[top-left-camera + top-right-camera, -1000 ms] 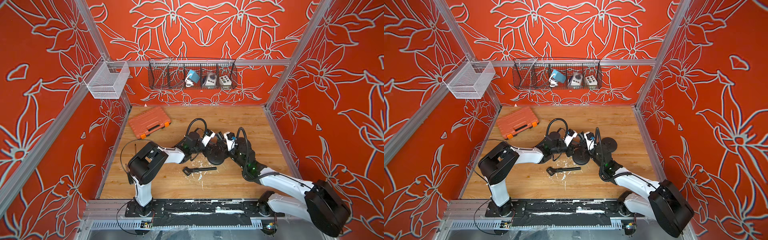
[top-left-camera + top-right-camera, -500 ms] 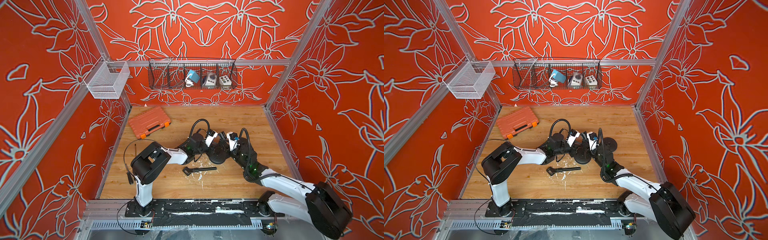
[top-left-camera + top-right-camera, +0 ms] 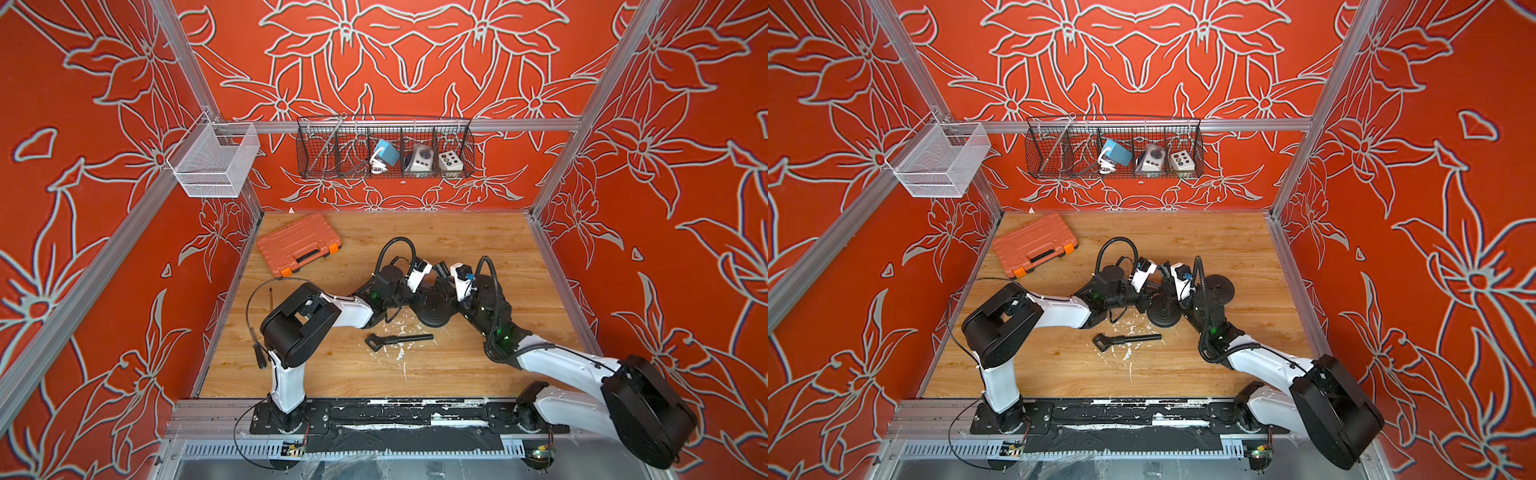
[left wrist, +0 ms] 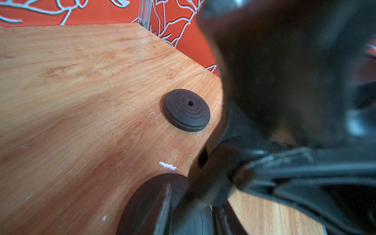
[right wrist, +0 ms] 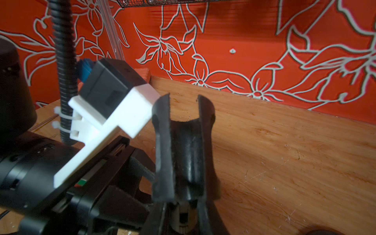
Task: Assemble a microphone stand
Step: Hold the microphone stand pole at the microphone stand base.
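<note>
A black round base [image 3: 434, 311] [image 4: 142, 203] lies flat mid-table. My left gripper [image 3: 432, 289] [image 4: 191, 203] hangs over its far rim with fingers [image 4: 162, 209] narrowly apart. A blurred dark stem sits between them, and whether they press it is unclear. My right gripper [image 3: 448, 286] [image 5: 183, 205] is shut on the foot of a black U-shaped microphone clip [image 5: 187, 154] [image 3: 1165, 268], held above the base beside the left gripper. A black rod [image 3: 399, 340] [image 3: 1127, 339] with a looped end lies nearer the front. A second black disc [image 3: 1219, 286] [image 4: 187, 109] rests behind the right arm.
An orange tool case [image 3: 298, 243] lies at the back left of the table. A thin dark tool [image 3: 271, 299] lies by the left edge. On the back wall hangs a dark wire basket [image 3: 384, 147] holding small devices, and on the left side rail a white mesh basket [image 3: 214, 160]. White flecks dot the wood.
The left arm has shifted slightly to the right toward the base, then drifted slightly back. The right arm with the clip has barely moved.
</note>
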You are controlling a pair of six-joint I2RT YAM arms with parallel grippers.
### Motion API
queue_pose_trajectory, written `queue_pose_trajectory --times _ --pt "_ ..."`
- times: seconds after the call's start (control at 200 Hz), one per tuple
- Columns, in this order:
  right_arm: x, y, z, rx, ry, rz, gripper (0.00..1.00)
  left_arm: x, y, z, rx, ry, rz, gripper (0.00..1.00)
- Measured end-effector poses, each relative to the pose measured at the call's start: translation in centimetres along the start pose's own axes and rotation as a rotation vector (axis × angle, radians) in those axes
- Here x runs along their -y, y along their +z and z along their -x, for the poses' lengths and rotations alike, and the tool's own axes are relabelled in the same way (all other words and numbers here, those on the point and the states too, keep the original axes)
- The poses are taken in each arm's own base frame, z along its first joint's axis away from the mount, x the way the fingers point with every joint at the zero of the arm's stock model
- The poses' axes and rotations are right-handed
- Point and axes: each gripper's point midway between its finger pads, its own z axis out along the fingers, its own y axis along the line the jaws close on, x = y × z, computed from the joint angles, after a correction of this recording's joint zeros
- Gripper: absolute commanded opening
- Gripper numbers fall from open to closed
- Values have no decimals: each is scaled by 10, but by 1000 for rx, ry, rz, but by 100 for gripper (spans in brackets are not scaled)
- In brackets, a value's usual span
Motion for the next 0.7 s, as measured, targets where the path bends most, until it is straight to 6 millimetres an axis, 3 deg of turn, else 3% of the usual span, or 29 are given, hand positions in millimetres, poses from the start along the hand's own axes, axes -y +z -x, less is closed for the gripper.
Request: queue_pose_trajectory --times 0.405,0.701 --pt "-5 7 1 -6 -29 25 0 -8 -7 -2 17 3 12 37" --pt "-8 7 2 -5 -45 40 0 -15 -15 -17 -13 -11 7 41"
